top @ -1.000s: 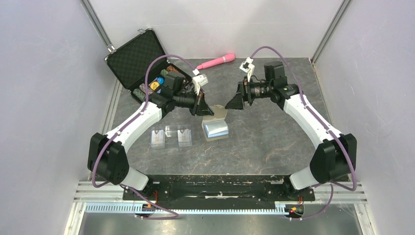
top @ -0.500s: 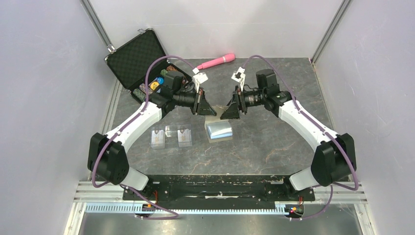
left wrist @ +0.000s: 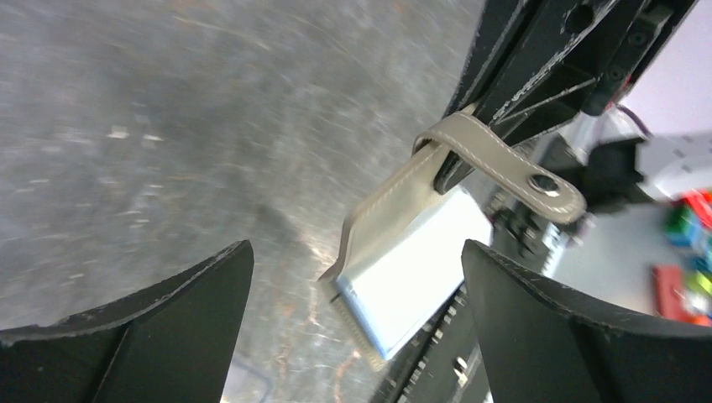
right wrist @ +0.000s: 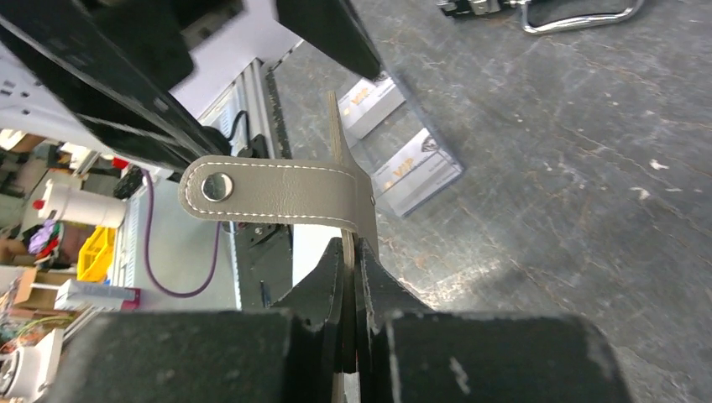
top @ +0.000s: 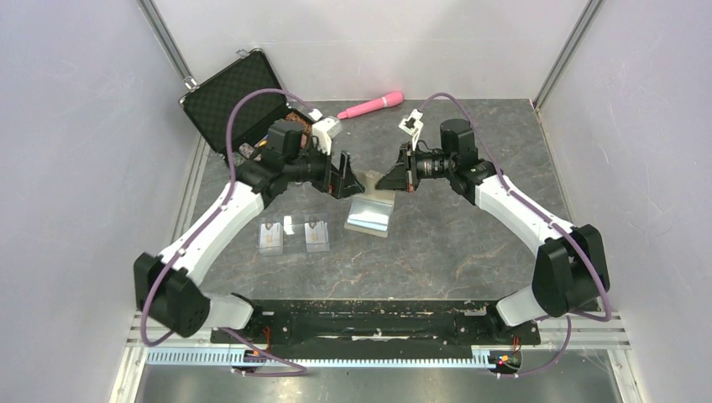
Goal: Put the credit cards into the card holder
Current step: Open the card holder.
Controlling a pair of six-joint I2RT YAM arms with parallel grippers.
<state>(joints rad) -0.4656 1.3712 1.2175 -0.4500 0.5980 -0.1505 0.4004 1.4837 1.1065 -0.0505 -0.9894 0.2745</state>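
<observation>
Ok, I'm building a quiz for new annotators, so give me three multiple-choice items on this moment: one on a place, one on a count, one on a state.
1. Where do the cards lie?
A. on the table beside the holder
B. inside the holder
C. stacked on the holder

2. How many cards show in the top view?
A. one
B. two
C. four

3. The right end effector is:
A. open
B. shut on the holder
C. out of view

Answers:
1 A: both cards lie flat on the table, left of the holder in the top view.
2 B: two pale cards with gold marks show there.
3 B: the right wrist view shows its fingers pinching the holder's tan flap.
</observation>
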